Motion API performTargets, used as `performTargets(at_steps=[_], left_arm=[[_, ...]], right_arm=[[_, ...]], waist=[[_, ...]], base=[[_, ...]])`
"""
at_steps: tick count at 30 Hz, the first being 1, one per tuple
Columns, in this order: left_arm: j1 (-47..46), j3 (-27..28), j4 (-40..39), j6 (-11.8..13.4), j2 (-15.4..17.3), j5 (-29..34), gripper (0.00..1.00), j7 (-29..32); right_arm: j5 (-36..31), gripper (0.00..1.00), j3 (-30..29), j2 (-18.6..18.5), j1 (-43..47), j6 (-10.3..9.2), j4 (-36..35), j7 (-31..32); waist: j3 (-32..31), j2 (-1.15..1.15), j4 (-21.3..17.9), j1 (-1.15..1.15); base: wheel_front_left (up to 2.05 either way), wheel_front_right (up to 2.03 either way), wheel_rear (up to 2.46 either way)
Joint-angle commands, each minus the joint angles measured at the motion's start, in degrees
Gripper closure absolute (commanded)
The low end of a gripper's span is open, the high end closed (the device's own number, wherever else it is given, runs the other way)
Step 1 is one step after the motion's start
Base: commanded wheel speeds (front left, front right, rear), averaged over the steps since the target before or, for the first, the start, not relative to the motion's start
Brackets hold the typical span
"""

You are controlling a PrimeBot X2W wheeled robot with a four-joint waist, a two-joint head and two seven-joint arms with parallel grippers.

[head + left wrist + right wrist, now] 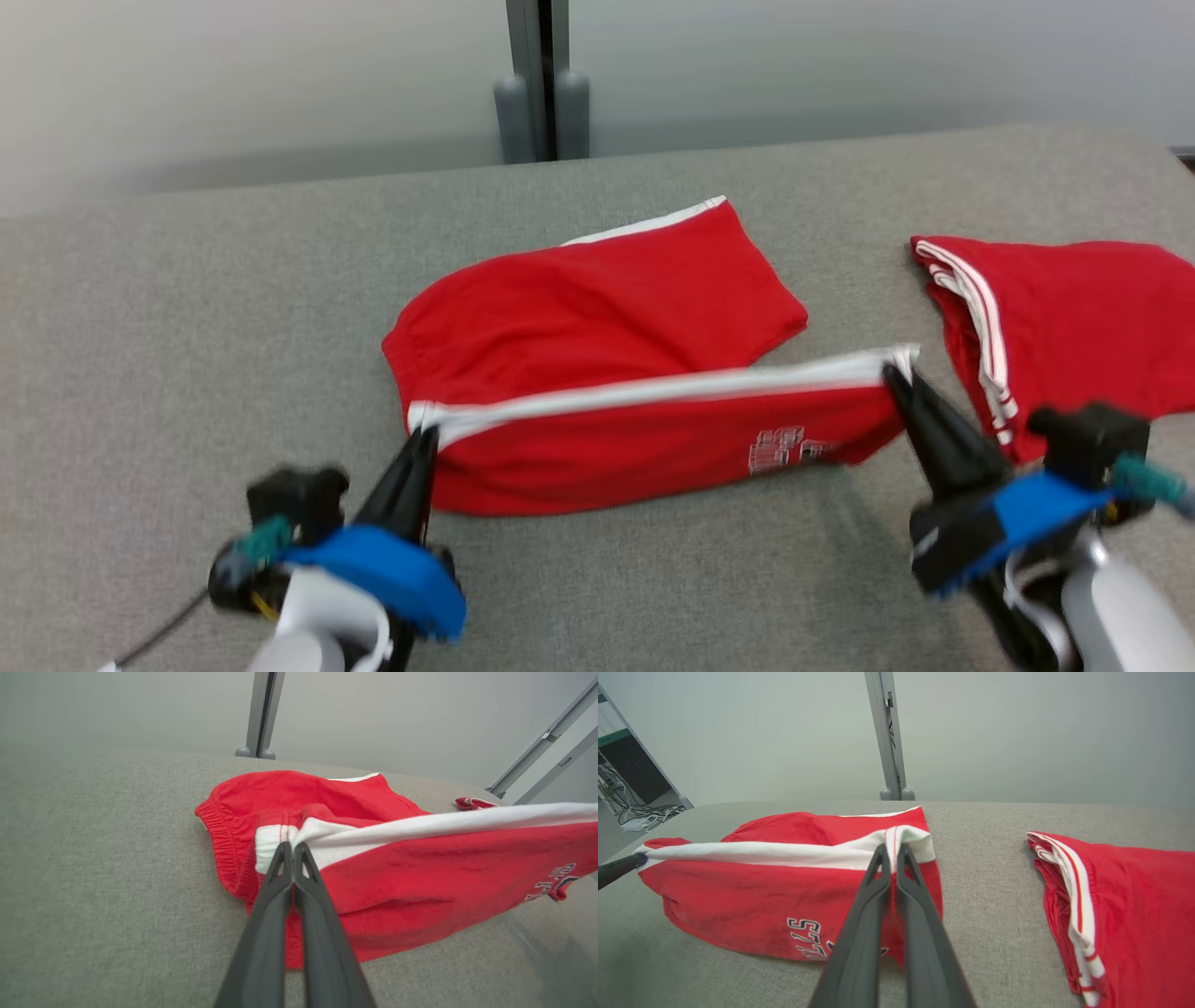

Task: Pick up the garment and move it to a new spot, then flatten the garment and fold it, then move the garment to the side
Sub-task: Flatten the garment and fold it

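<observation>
Holds shorts (597, 308) by the stripe (653, 387), taut crosswise, left gripper (428, 431) clamped on waistband end, right gripper (892, 371) clamped on hem end, rest lying beyond both.

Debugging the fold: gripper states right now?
Left gripper: closed on shorts, at the waistband.
Right gripper: closed on shorts, at the leg hem.
</observation>
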Motion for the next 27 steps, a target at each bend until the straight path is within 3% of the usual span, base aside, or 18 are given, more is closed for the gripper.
performTargets(at_steps=[1, 7, 14, 25, 26, 27], left_arm=[[-4.62, -0.24, 1.55, -0.78, 0.53, 0.22, 1.00, 0.73], [-18.28, -1.20, 9.78, -2.85, 0.25, 0.16, 1.00, 1.65], [-31.49, -2.77, 19.93, -4.09, -1.30, -0.30, 1.00, 1.31], [-43.78, -5.44, 34.68, -4.94, -2.99, -1.44, 1.00, -2.08], [-44.29, -5.82, 35.75, -5.03, -3.14, -1.67, 1.00, -2.44], [-44.29, -5.82, 35.75, -5.03, -3.14, -1.67, 1.00, -2.44]], right_arm=[[1.14, 1.00, 0.63, -1.19, -5.52, -0.03, 2.02, 0.12], [3.88, 1.00, 3.42, -4.74, -22.20, -0.03, 13.91, 0.25], [6.64, 1.00, 5.72, -4.58, -37.82, -0.03, 31.74, -2.26], [7.71, 1.00, 12.53, -2.59, -51.93, -0.02, 49.53, -10.46], [8.09, 0.90, 13.10, -2.25, -52.47, -0.02, 50.68, -11.07], [8.09, 0.90, 13.10, -2.25, -52.47, -0.02, 50.68, -11.07]], waist=[[4.15, 0.00, 2.43, -0.01], [9.11, 0.00, 5.82, -0.01], [13.61, 0.00, 7.73, -0.01], [18.65, 0.00, 7.67, -0.01], [18.74, 0.00, 7.68, -0.01], [18.74, 0.00, 7.68, -0.01]], base=[[0.00, 0.00, 0.00], [0.00, 0.00, 0.00], [0.00, 0.00, 0.00], [0.00, 0.00, 0.00], [0.00, 0.00, 0.00], [0.00, 0.00, 0.00]])
